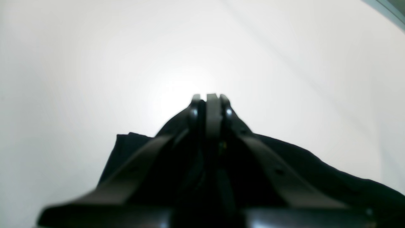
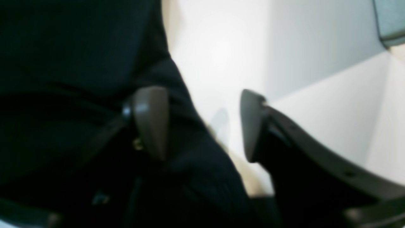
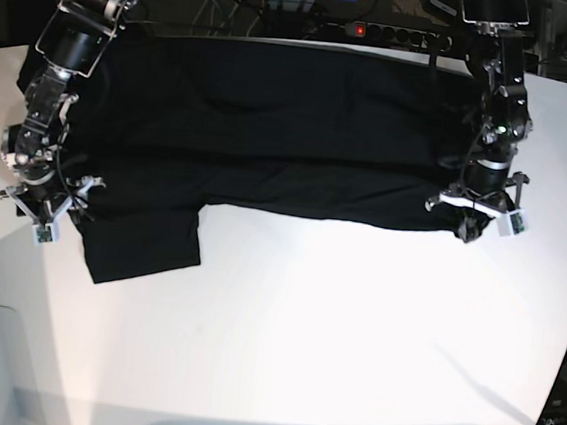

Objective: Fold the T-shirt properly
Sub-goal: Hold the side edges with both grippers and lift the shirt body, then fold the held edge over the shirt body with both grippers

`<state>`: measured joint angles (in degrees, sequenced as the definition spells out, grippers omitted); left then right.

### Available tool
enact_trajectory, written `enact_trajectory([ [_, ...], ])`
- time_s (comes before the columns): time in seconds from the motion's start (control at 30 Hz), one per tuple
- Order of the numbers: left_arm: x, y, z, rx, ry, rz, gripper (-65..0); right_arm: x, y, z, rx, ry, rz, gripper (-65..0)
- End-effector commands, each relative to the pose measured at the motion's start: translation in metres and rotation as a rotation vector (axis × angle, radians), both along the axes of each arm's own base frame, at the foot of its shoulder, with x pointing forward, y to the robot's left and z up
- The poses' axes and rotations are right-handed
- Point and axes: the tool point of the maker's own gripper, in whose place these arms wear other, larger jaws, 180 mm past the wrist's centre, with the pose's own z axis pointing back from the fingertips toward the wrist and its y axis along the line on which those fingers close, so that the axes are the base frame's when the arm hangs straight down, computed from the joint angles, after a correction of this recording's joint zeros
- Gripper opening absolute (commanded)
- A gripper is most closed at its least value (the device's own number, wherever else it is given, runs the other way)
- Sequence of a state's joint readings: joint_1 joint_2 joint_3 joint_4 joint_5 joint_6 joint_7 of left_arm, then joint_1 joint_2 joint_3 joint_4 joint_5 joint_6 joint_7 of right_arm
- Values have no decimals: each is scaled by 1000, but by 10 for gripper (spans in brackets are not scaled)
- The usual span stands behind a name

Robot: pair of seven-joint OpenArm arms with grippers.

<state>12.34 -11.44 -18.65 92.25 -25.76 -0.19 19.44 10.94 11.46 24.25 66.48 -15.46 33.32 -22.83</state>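
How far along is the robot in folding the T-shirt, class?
Early stage. Done: the T-shirt lies spread across the table, one sleeve sticking out toward the camera. In hand: the left gripper is shut on a raised edge of the cloth; the right gripper is open at the opposite edge, one of its fingers over fabric. Left: every fold, since no neat stacked layers show.

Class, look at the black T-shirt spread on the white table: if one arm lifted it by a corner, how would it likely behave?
The T-shirt would probably droop limply: it already lies flat with soft creases. It likely weighs little, since the left gripper pinches only a thin edge. It may drag rather than slide cleanly, as the sleeve hangs loosely.
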Motion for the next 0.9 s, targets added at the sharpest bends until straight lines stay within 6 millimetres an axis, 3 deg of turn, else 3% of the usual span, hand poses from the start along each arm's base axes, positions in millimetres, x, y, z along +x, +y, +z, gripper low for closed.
enact_trajectory([
  [0.0, 7, 5, 16, 25, -54, 1, -650, -15, 2, -18, -22, 116, 49, -416],
  [0.13, 7, 5, 16, 25, -54, 1, -650, -13, 13, -23, 11, 141, 100, -650],
  [0.27, 8, 5, 20, 27, -64, 0, -650, -7, 10, -14, 0, 114, 95, -650],
  [0.4, 9, 4, 22, 28, -68, -1, -650, 11, 6, 27, -58, 2, 101, -650],
  [0.57, 13, 1, 38, 37, -112, -12, -650, 26, 3, 78, -135, -131, 108, -650],
  [0.7, 19, -2, 55, 44, -156, -19, -650, 31, 3, 102, -167, -191, 112, -650],
  [0.87, 21, 4, 63, 48, -181, -4, -650, 35, 9, 122, -171, -252, 110, -650],
])
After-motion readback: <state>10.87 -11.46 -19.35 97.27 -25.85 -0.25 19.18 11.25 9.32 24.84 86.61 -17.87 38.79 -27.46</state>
